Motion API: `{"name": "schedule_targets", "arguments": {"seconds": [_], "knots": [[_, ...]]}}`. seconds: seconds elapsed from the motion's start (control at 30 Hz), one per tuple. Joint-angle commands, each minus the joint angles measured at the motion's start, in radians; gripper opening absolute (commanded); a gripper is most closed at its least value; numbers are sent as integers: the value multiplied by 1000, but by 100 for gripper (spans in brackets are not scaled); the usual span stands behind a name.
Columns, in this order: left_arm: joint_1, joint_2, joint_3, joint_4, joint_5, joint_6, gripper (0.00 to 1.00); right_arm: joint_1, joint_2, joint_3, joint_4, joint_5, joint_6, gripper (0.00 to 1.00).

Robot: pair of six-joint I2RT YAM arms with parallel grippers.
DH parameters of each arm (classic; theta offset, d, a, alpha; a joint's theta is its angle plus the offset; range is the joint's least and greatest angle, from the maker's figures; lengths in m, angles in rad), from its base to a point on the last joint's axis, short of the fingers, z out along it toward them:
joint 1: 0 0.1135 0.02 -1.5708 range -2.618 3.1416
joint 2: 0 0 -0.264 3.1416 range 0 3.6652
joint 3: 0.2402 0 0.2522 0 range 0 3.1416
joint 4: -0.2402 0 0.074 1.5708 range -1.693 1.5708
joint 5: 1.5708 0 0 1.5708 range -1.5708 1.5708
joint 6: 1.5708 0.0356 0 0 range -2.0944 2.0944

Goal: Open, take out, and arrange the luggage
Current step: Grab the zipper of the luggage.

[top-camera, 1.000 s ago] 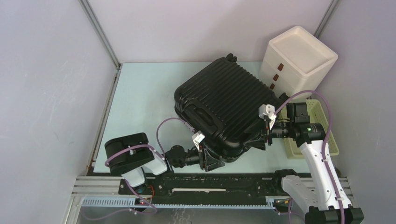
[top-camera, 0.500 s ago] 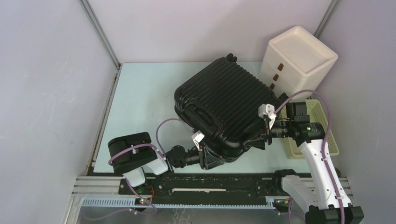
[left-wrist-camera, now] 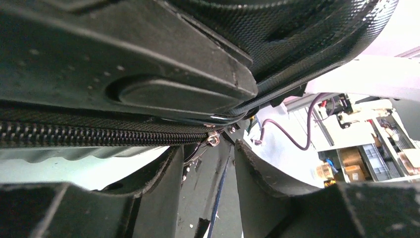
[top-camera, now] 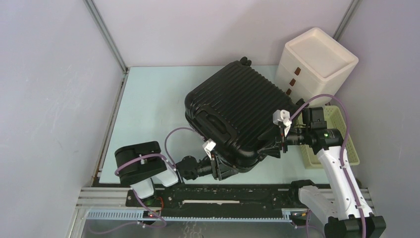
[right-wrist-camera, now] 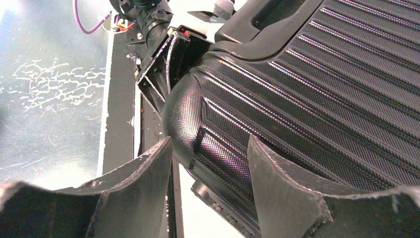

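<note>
Since a second ago the right arm has drawn slightly in toward the suitcase (top-camera: 237,114) and the left hand has stayed at about the same height at its near corner. The suitcase itself has not shifted.

It is the largest thing here. It lies flat and closed in the middle of the tabletop (top-camera: 148,109), turned at an angle, its far right corner close to the white drawer box (top-camera: 317,62). The yellow basket (top-camera: 341,134) sits just beside it on the right. The ribbed shell looks stiff and glossy, and far too broad for either hand to span. It probably counts as heavy for arms this size, so it should slide or pivot rather than lift. The side handle (top-camera: 212,122) is a possible grip for dragging, but opening has to start at the zip.

The right hand (right-wrist-camera: 208,144) has its 2 fingers spread around the rounded near-right corner. Whether they touch the shell I cannot tell. A hold there would likely slip and serves better as a brace.

The left hand (left-wrist-camera: 208,148) sits under the near edge, its fingers apart with a narrow gap. The zip (left-wrist-camera: 99,133) runs closed along the seam, and its small metal pull (left-wrist-camera: 214,141) hangs just past the fingertips, not pinched. That pull is the place to take hold. It looks small, loose and slick, so it needs a square, firm pinch.
</note>
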Motion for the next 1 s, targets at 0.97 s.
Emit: {"name": "schedule_targets", "arguments": {"seconds": [0.97], "knots": [[-161, -286, 16, -354, -412, 178, 50, 15, 10, 2, -25, 64, -1, 66]]}}
